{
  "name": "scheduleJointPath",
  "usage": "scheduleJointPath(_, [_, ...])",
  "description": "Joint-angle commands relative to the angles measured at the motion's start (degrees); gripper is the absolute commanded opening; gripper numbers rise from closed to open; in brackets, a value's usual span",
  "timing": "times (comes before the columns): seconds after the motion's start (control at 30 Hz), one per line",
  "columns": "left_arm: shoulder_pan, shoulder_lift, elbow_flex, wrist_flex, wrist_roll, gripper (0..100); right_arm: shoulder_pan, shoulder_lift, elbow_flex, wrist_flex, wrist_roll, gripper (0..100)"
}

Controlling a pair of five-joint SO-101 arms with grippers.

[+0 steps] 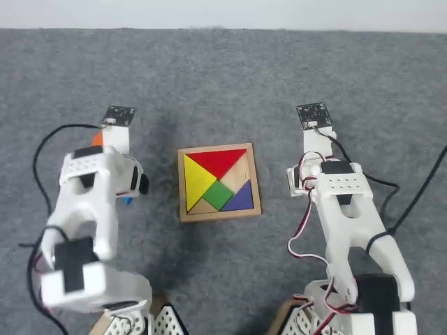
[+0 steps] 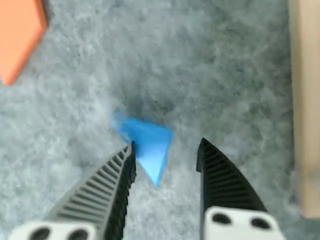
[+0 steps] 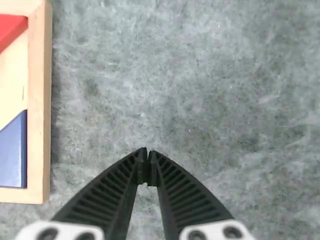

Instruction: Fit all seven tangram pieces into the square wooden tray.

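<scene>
Step in hand, by judgement: pickup of the light-blue triangle (image 2: 147, 142), which lies flat on the grey carpet (image 2: 225, 60) at lower centre of the left wrist view. The left gripper (image 2: 167, 145) stands open, one finger at the triangle's edge and the other clear of it. The next move likely calls for centring, closing and lifting. An orange piece (image 2: 20, 30) lies at upper left. The tray (image 1: 216, 216), at centre of the high view, holds a red triangle (image 1: 220, 162), a yellow triangle (image 1: 195, 180), a green square (image 1: 219, 195) and a dark-blue piece (image 1: 241, 197), with bare wood gaps. The right gripper (image 3: 148, 152) is closed on nothing beside the tray.

tray (image 1: 222, 214): 1 | pieces in tray (image 1: 221, 162) (image 1: 195, 178) (image 1: 218, 194) (image 1: 240, 197): 4 | loose pieces (image 2: 147, 142) (image 2: 17, 35): 2 | arms (image 1: 91, 202) (image 1: 349, 209): 2
</scene>
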Motion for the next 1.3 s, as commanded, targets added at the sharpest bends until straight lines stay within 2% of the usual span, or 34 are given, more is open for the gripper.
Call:
scheduleJointPath(0.0, [-0.3, 5.4, -8.3, 5.0, 0.5, 19, 0.1, -2.9, -0.6, -1.0, 0.7, 0.6])
scheduleJointPath(0.3, [-1.1, 10.8, -14.3, 8.4, 1.0, 18, 0.1, -2.9, -0.6, -1.0, 0.7, 0.6])
scheduleJointPath(0.67, [-1.2, 10.5, -13.9, 8.0, 0.5, 5, 0.1, -2.9, -0.6, -1.0, 0.7, 0.6])
scheduleJointPath(0.9, [-0.9, 10.1, -13.1, 8.4, 0.4, 2, 0.2, -2.9, -0.6, -1.0, 0.7, 0.6])
scheduleJointPath(1.1, [-0.3, 0.3, -8.7, 9.2, 0.3, 1, 0.4, -3.2, -0.6, -1.0, 0.7, 0.6])
scheduleJointPath(1.27, [7.2, -12.0, -1.8, 9.4, 3.1, 1, 0.6, -3.3, -0.6, -1.0, 0.7, 0.6])
